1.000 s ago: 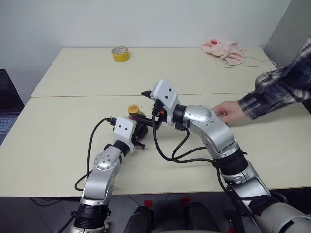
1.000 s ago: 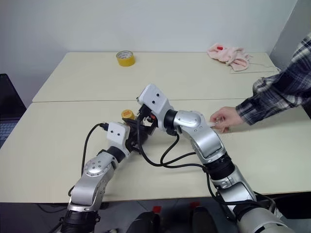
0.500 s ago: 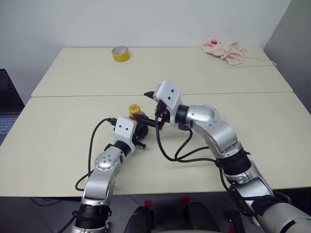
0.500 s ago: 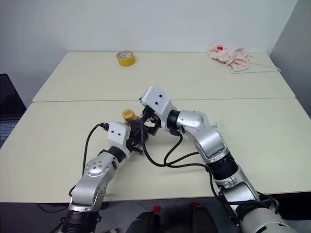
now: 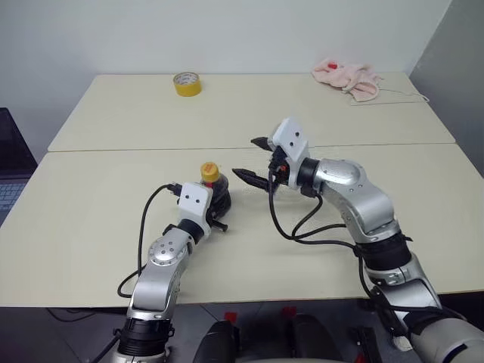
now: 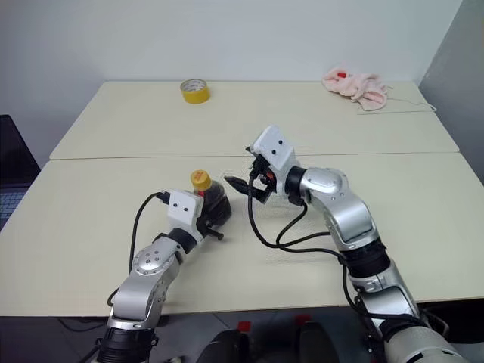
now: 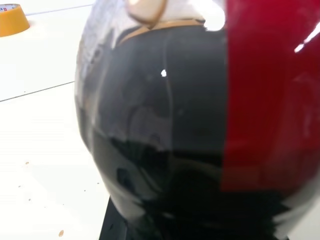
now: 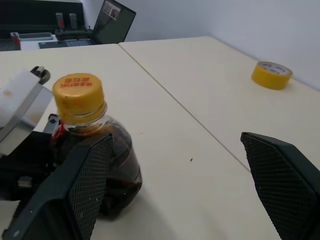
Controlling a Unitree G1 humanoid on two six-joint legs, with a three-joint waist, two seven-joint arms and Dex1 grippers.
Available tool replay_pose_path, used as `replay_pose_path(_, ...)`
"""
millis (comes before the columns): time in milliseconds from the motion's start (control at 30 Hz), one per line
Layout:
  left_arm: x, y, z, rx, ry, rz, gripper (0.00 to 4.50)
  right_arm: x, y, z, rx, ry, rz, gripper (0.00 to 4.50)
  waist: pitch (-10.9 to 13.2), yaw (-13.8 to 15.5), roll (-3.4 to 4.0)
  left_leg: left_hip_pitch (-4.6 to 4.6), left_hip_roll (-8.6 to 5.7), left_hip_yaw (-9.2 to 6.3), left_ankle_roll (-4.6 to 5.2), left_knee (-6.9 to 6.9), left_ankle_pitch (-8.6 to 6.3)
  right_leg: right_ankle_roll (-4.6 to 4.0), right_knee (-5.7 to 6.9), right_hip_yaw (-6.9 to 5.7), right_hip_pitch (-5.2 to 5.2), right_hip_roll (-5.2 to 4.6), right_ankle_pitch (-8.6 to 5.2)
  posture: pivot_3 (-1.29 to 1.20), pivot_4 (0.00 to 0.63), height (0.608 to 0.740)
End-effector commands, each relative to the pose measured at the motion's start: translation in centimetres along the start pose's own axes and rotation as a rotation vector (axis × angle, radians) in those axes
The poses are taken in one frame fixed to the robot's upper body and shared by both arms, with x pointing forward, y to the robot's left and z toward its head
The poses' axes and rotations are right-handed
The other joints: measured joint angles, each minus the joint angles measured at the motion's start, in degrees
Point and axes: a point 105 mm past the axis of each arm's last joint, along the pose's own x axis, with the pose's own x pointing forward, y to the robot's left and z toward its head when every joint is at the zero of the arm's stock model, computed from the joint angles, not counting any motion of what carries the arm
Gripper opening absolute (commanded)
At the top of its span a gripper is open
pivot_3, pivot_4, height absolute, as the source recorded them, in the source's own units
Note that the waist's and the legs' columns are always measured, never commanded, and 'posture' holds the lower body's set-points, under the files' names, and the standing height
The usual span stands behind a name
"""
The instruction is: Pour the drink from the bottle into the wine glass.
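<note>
The left gripper [image 6: 214, 214] is clamped on the belly of the small squat clear plastic bottle [image 6: 213, 203], which stands upright on the cream worktop [image 6: 91, 219]. It is nearly full of dark cola-like drink [image 8: 120, 165], so expect weight and a smooth, yielding wall; hold low. The yellow screw cap [image 8: 79, 95] remains on. The right gripper [image 6: 243, 169] hovers just beside it, fingers [image 8: 280, 175] spread wide, holding nothing.

Both arms are silver-grey with white wrist housings, black looping cables, and black fingers [image 8: 280, 175] with cross-hatched pads.
</note>
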Motion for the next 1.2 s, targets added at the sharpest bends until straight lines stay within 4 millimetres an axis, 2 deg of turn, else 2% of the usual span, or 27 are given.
replay_pose_path(33,0.0,0.0,0.8,0.010,-0.034,-0.004,0.74,0.0,2.2,2.9,-0.006,-0.100,0.096,4.36,0.00,-0.03,0.00,0.00,0.01,-0.01,0.00,-0.01,0.00,0.00,0.00,0.00,0.00,0.00,0.00,0.00,0.150,0.740)
replay_pose_path(267,0.0,-0.2,0.8,0.015,-0.032,-0.016,0.74,2.7,3.2,3.4,-0.035,-0.113,0.078,4.36,0.00,-0.08,0.00,0.02,0.02,-0.02,0.00,-0.01,0.00,0.00,0.02,-0.01,-0.02,0.03,0.00,0.00,0.150,0.740)
replay_pose_path(533,0.1,-0.2,0.9,0.020,-0.033,-0.023,0.74,3.9,2.9,2.9,-0.055,-0.100,0.042,4.36,0.00,-0.09,0.00,0.02,0.01,-0.03,0.00,0.01,0.00,0.00,0.02,-0.01,-0.01,0.01,0.00,0.00,0.150,0.740)
replay_pose_path(833,0.0,-0.4,0.9,0.019,-0.032,-0.028,0.74,4.0,1.5,2.7,-0.055,-0.096,-0.034,4.36,0.00,-0.13,0.00,0.02,0.01,-0.02,0.00,0.01,0.00,0.00,0.03,-0.01,-0.02,0.01,0.00,0.00,0.150,0.740)
replay_pose_path(1200,0.0,-0.4,0.8,0.016,-0.030,-0.027,0.74,2.6,0.1,2.1,0.008,-0.095,-0.096,4.36,0.00,-0.13,0.00,0.01,0.00,-0.02,0.00,0.02,0.00,0.00,0.03,-0.01,-0.02,0.01,0.00,0.00,0.150,0.740)
